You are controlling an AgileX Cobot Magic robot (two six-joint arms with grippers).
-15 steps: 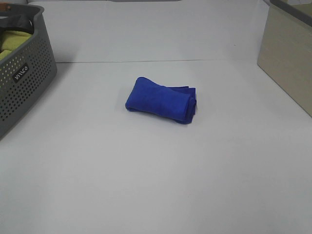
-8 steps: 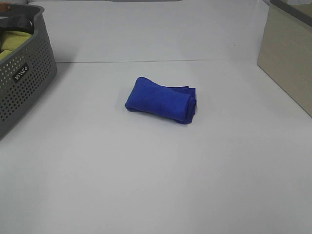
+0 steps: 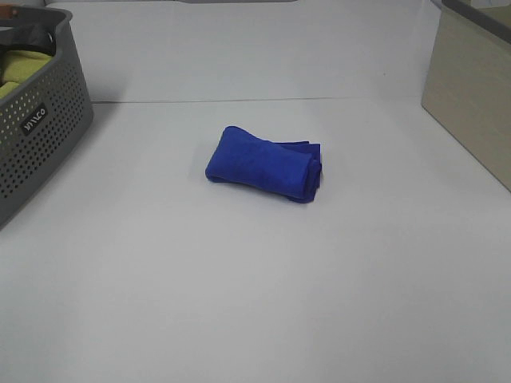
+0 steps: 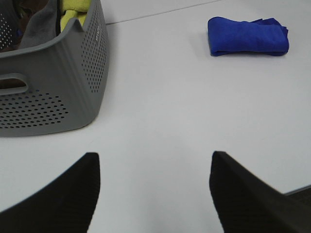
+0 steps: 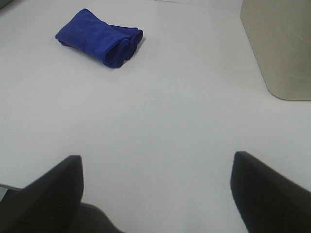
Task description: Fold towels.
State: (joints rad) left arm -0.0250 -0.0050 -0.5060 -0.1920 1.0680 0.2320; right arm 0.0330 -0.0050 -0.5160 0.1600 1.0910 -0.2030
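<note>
While the blue towel (image 3: 264, 164) is lying folded into a compact bundle at the centre of the white table (image 3: 255, 303), with the grey basket (image 3: 36, 136) at nine o'clock, the left gripper (image 4: 155, 194) and right gripper (image 5: 155, 194) are hovering spread wide, grasping nothing.

Blue towel (image 3: 262, 164) is folded into a compact thick bundle, royal blue, plush nap. It lies flat on the white surface (image 3: 255, 287), roughly mid-surface, long axis slightly skewed in the high view. The end toward the high view's right shows stacked, rolled-over layers with a fold edge curling round; the opposite end is a smooth rounded fold. A thinner flap of the same cloth sticks out along the far edge near the layered end. Nothing is touching it. It also shows in the left wrist view (image 4: 248, 36) and the right wrist view (image 5: 99, 37), same folded shape. No tag can be made out.
</note>
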